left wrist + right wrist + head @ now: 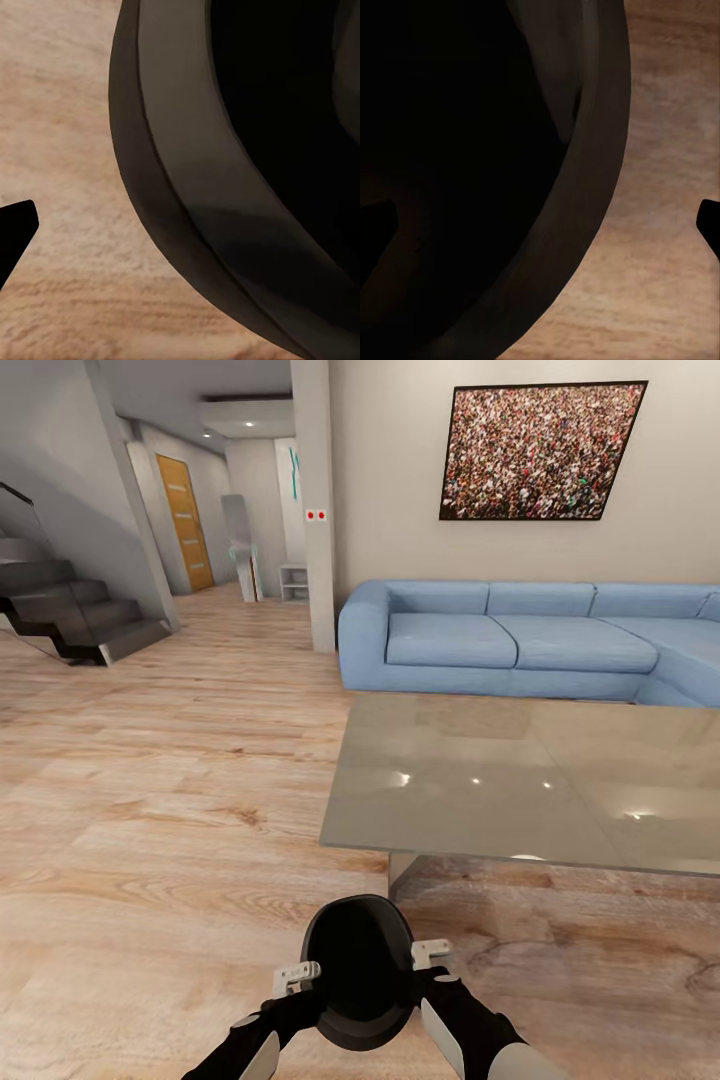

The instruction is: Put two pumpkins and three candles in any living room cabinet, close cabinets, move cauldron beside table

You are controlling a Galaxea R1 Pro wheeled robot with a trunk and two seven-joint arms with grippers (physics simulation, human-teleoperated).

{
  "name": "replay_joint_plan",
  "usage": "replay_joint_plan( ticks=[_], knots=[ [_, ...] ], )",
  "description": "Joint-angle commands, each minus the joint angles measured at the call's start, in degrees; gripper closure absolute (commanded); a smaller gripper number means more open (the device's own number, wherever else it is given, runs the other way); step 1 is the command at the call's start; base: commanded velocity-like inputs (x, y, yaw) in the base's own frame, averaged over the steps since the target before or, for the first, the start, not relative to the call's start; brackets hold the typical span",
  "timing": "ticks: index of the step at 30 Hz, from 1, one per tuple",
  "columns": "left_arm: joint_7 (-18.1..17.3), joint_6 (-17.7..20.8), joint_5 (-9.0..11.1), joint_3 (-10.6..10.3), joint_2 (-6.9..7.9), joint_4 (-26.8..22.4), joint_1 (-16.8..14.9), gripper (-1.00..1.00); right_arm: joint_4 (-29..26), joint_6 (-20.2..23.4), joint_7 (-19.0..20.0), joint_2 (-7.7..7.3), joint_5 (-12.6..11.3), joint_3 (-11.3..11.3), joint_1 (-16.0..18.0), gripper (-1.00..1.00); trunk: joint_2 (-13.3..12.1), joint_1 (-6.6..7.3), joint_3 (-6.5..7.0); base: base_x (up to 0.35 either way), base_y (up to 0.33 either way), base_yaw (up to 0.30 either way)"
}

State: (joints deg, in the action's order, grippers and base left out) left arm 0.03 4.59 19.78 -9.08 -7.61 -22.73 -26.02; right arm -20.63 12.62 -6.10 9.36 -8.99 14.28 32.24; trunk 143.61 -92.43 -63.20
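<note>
Cauldron: you have the black cauldron [357,972] low in front of you, between both arms, its mouth tipped toward you over the wood floor [150,840]
Left pincer: your left pincer [297,977] sits at the cauldron's left rim; one dark fingertip [15,229] shows apart from the wall, so the jaws look spread across the rim, but you cannot tell whether they truly clamp it
Right pincer: your right pincer [431,952] mirrors it at the right rim; one fingertip [709,225] stands off outside the wall, another shadow lies inside; grip again unclear
Key relation: the desk [520,780] lies ahead and to your right, its near edge just beyond the cauldron; the right arm is nearer it
Axis: the desk's long side runs left to right across your path
Views: the head view gives you the desk and the gap; the wrist views give only rim, dark interior and floor
Far: sofa [500,640] behind the desk, picture [540,450] above it, stairs [70,610] and door [185,520] at far left
</note>
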Motion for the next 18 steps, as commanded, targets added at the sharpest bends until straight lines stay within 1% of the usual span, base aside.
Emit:
replay_joint_plan(
  ticks=[1, 18],
  knots=[
    [0.06, 0.25, 0.34, -0.24, 0.04, -0.04, 0.01, -1.0, -0.11, 0.27, -0.47, -0.04, -0.59, 0.49, 0.02, -1.0, 0.02, 0.01, -0.05, 0.0, 0.0, 0.0],
    [0.06, 0.25, 0.34, -0.24, 0.05, -0.06, 0.01, -1.0, -0.11, 0.3, -0.42, -0.04, -0.61, 0.49, 0.02, -1.0, 0.02, 0.01, -0.05, 0.0, 0.0, 0.0]
  ],
)
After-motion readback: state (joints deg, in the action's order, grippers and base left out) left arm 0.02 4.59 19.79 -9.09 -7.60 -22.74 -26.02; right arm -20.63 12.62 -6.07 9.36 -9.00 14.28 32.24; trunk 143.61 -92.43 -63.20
